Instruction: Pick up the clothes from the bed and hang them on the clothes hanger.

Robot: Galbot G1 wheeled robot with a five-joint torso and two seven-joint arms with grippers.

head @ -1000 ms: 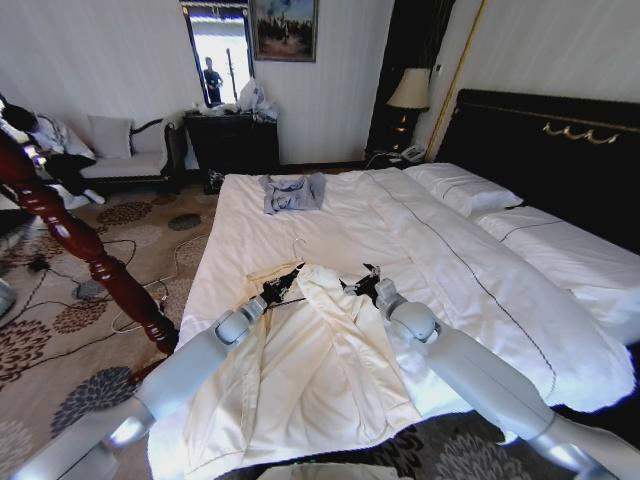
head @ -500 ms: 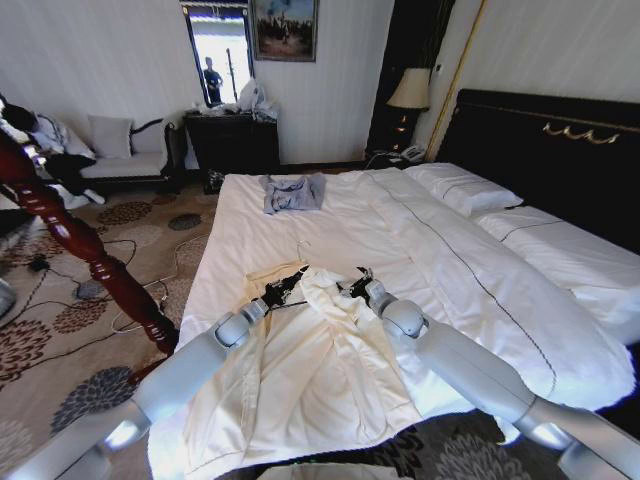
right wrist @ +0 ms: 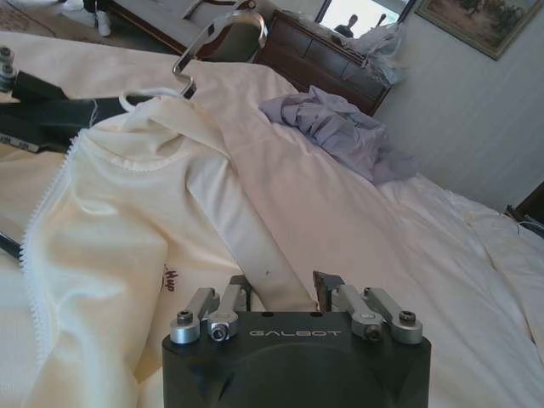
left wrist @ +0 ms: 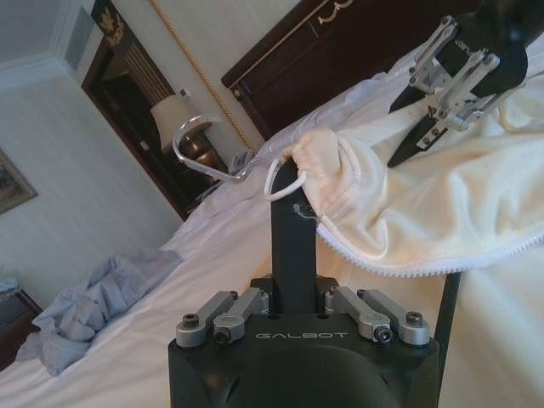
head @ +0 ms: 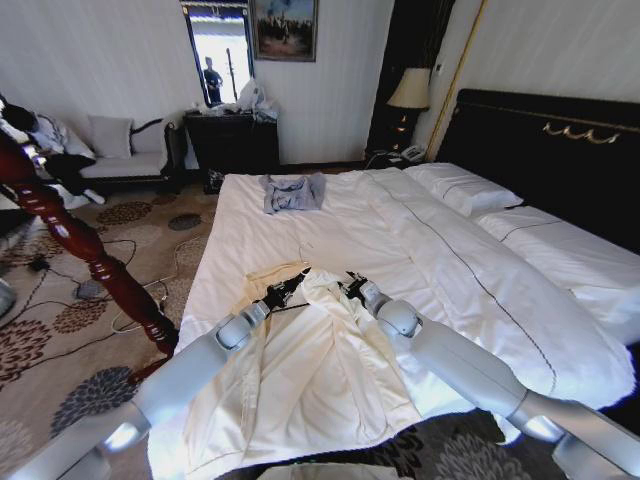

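The cream clothes lie spread on the near part of the white bed, with the collar lifted. My left gripper is at the collar's left side, shut on the neck of the black clothes hanger. The hanger's metal hook sticks out past the collar, which is draped over the hanger top. My right gripper is at the collar's right side, closing on a cream fabric band of the clothes. The two grippers are about a hand's width apart.
A small grey-blue garment lies at the bed's far end. A reddish-brown wooden post leans over the carpet on the left, with cables beside it. Pillows and a dark headboard are on the right, a dresser at the back.
My right gripper was open and has moved down a little, and is now closing on the fabric. The left gripper has hardly moved.
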